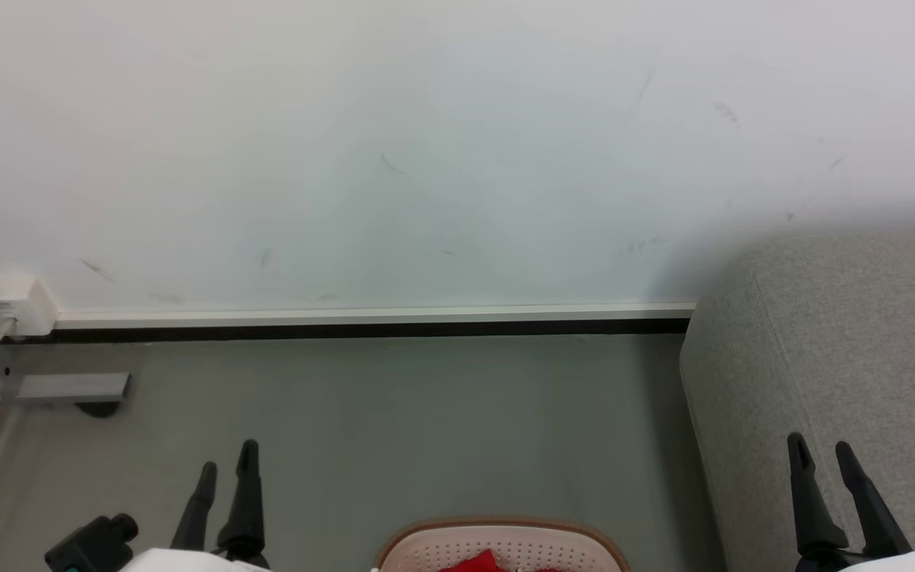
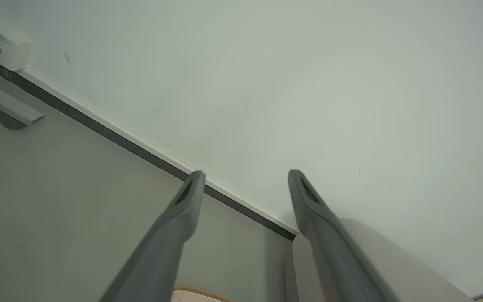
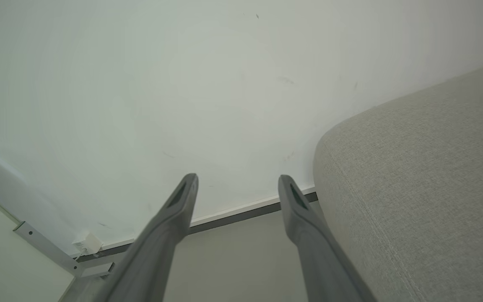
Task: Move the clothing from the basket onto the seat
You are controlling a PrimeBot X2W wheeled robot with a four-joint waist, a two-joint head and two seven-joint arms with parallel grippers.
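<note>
Both pairs of fingers stand spread wide with nothing between them: the left gripper [image 1: 228, 459] above bare grey floor [image 1: 426, 429], the right gripper [image 1: 820, 445] near the seat [image 1: 839, 334], by its rounded end. Between the two grippers, low down, sits one basket [image 1: 497, 526], cut off so that just its far brown rim and a strip of perforated wall show. Inside it lies the clothing [image 1: 477, 562], a single red patch, too little in sight to read any lettering. The one seat, a grey sofa, runs off to the right against the white wall [image 1: 426, 159]. One small white box [image 1: 13, 306] hangs low on that wall at the far left.
</note>
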